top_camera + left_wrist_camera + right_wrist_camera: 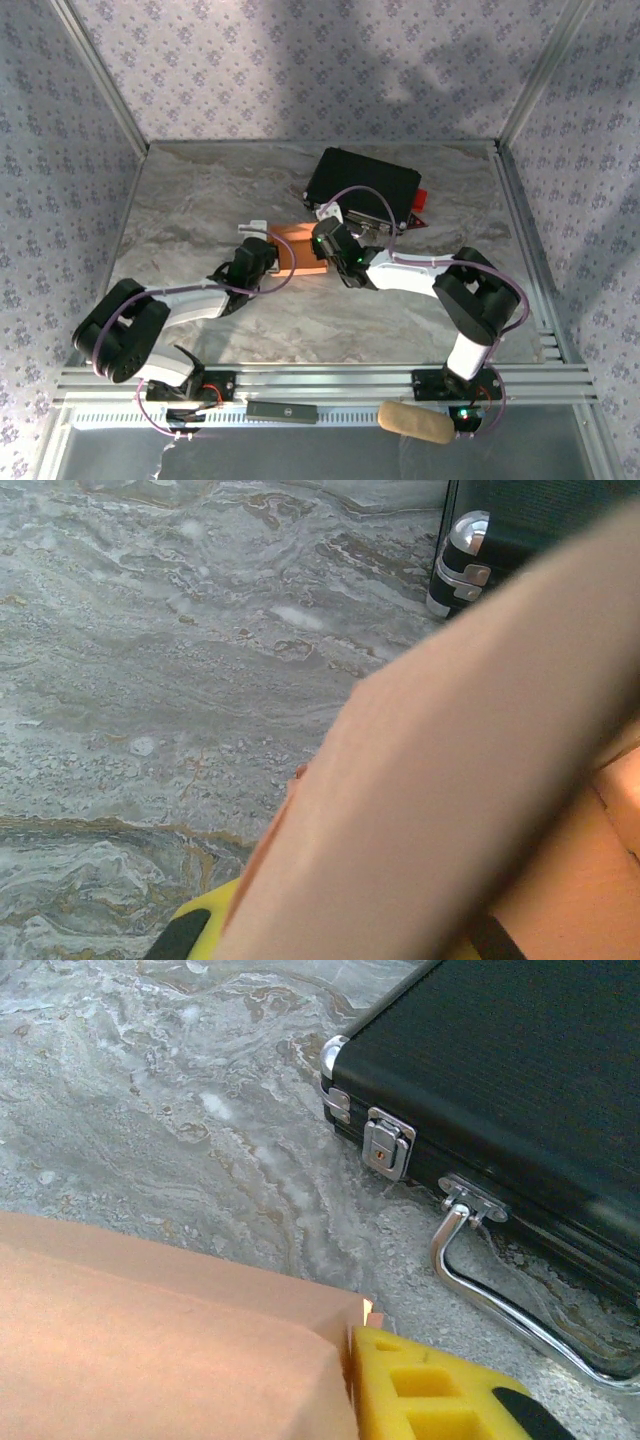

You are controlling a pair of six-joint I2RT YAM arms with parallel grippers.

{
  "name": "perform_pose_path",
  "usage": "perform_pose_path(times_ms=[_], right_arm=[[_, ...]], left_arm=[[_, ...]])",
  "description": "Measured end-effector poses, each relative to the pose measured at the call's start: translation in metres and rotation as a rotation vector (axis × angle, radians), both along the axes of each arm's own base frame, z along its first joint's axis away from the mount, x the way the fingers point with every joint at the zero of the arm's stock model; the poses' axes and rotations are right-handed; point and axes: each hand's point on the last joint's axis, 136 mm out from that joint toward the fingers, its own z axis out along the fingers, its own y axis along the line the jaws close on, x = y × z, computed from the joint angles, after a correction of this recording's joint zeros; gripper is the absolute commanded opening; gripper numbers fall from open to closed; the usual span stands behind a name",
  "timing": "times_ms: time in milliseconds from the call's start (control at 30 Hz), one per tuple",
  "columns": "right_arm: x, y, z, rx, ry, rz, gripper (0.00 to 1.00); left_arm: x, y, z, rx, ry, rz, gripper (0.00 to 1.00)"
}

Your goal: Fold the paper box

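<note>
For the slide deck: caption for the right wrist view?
Yellow fingertip beside the paper box edge, black latched case behind.

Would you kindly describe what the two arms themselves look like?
Both the left arm and right arm have chunky black joints joined by white links, with purple cables looping along them. A green light glows on the right one. The fingers are yellow with black patches.

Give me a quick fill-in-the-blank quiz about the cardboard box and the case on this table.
1. The paper box is ___ in colour.
2. The hard case lying beyond it is ___ in colour.
3. The lid of the hard case is ___, not open.
4. The latch on the hard case is made of shiny ___.
Missing words: orange; black; closed; metal.
</note>
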Motion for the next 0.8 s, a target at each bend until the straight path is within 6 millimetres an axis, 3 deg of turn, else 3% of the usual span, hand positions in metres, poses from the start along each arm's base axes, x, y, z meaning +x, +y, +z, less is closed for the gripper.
perform_pose_path(times_ms=[233,533,700,800], right_arm=[[-0.001,-0.004,-0.003,0.01,0.037,0.003,0.21],[-0.006,-0.011,-0.009,0.022,0.065,0.019,0.09],[-0.008,-0.013,-0.011,0.024,0.05,0.031,0.22],[-0.015,-0.016,-0.02,0.014,0.072,0.041,0.17]], left_arm=[[-0.003,-0.002,-0.001,0.023,-0.02,0.033,0.0],[-0.005,-0.005,-0.002,0.039,-0.028,0.054,0.0],[-0.006,-0.008,-0.002,0.032,-0.025,0.069,0.0],[-0.007,-0.007,-0.003,0.029,-0.028,0.087,0.0]])
